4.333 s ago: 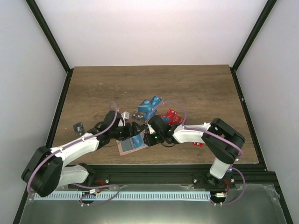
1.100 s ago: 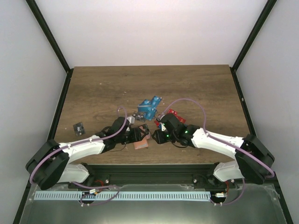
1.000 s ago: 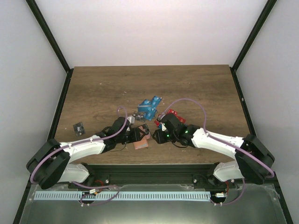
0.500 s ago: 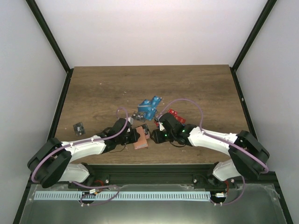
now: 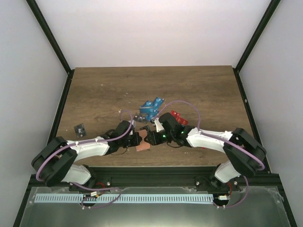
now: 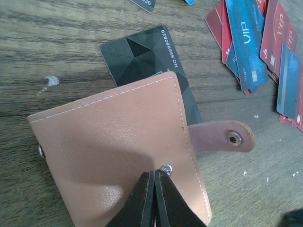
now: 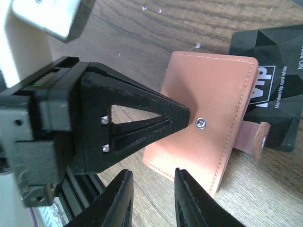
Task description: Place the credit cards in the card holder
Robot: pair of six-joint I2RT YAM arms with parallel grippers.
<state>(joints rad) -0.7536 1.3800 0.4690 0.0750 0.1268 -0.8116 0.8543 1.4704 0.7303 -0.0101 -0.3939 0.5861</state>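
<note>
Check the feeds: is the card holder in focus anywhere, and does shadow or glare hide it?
Left wrist: card holder sharp, with a soft shadow around the shut left pincer and no harsh glare. Right wrist: holder sharp, right pincer slightly soft up close. Top external: evenly lit, holder small and partly hidden by the arms.

A brown wood-grain table [image 5: 199,90] fills the middle of the top view, closed in by pale walls [image 5: 151,33] at the back and sides, with 2 slanting black frame posts [image 5: 49,35] running down to its far corners. Along its near edge lies a black rail [image 5: 156,171], and nearer than that a pale slotted strip [image 5: 142,198] on a grey metal sheet [image 5: 270,208]. Close up, the boards show dark grain and a few small white specks [image 6: 49,80].
</note>
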